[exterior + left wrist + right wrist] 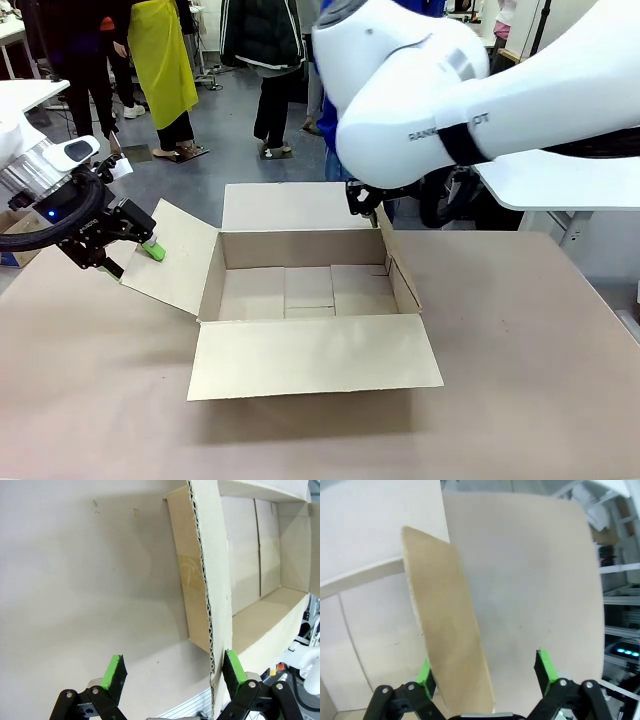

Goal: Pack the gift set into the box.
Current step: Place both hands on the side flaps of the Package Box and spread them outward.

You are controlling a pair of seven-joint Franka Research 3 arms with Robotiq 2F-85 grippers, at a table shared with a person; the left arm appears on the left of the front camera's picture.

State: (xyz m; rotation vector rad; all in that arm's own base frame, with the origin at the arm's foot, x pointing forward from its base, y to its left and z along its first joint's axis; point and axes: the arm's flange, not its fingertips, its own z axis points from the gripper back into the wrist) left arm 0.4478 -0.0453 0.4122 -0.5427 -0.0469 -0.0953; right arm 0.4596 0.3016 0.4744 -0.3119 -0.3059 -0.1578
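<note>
The box (300, 250), a wide brown corrugated carton, stands open in the middle of the table with three flaps spread, the right one nearly upright, and only its bare cardboard floor showing inside. My left gripper (130, 255) straddles the outer edge of the left flap (170, 262). In the left wrist view that flap (212, 585) stands edge-on between the open fingers (175, 672), close to the right pad (234, 666). My right gripper (362, 203) sits at the far top corner of the right flap (400, 275). Its open fingers (485, 672) straddle that flap (450, 630), which lies against the left pad. The gift set is out of view.
The table (520, 380) has a plain brownish top around the box. The right arm's bulky white links (430, 90) hang over the box's far right. Several people (160, 70) stand on the floor beyond the far edge.
</note>
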